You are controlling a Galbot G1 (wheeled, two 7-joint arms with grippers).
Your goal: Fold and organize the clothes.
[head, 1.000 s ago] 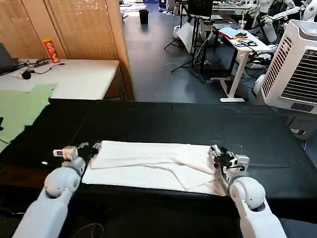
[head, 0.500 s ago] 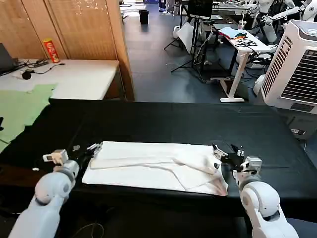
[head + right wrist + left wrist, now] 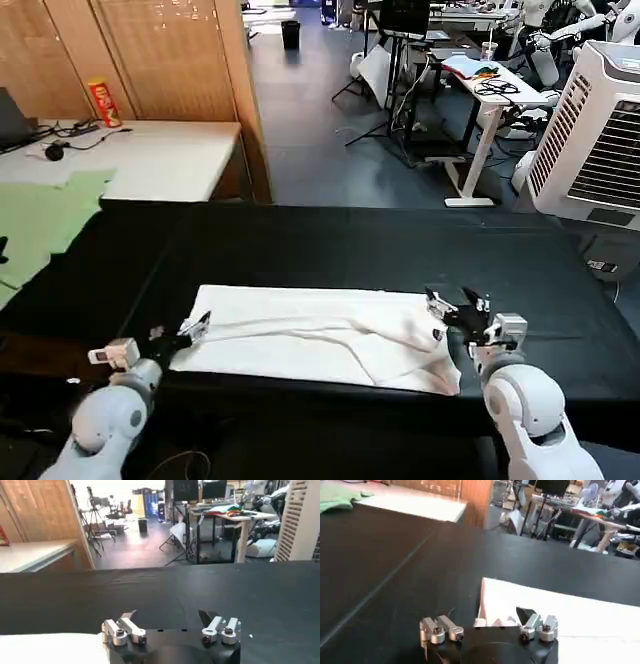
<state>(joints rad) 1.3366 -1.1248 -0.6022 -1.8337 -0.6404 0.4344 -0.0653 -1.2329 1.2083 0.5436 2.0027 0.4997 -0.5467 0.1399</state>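
Now both pincers gape empty, left pincer (image 3: 190, 328) and right pincer (image 3: 455, 303) flanking the folded white T-shirt (image 3: 310, 335) near the table's (image 3: 300, 245) front edge, probably ready for another fold.

A robotics lab: other robot arms (image 3: 570, 25), cluttered workbenches (image 3: 490, 85), tripods.

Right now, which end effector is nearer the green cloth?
Left. The left end effector is open at the white T-shirt's left end, on the same side as the green cloth. The right end effector is open at the shirt's opposite end.
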